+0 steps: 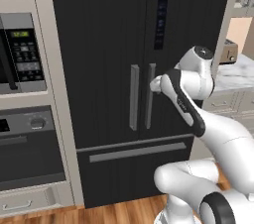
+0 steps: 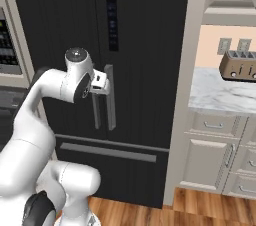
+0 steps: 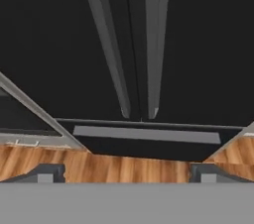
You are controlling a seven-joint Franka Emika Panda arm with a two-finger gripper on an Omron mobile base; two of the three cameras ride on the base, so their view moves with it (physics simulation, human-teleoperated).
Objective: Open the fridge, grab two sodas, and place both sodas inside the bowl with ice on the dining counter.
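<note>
The black fridge [image 1: 99,44] stands in front of me with both doors shut. Two long grey handles [image 1: 134,96] [image 1: 150,94] run down its middle, and a drawer [image 1: 134,168] sits below. My gripper [image 1: 155,85] hovers some way in front of the handles, at about their upper part, and is open with nothing between its fingers. In the hand view the handles [image 3: 111,44] [image 3: 155,44] run down the door above the gripper [image 3: 127,174], whose fingertips [image 3: 49,172] stand far apart. The sodas, the bowl with ice and the dining counter are out of view.
A microwave [image 1: 20,52] and an oven [image 1: 30,143] are set in beige cabinetry left of the fridge. To its right, a marble counter [image 2: 220,95] carries a toaster [image 2: 239,66] above pale drawers [image 2: 212,125]. Wooden floor [image 2: 200,205] lies below.
</note>
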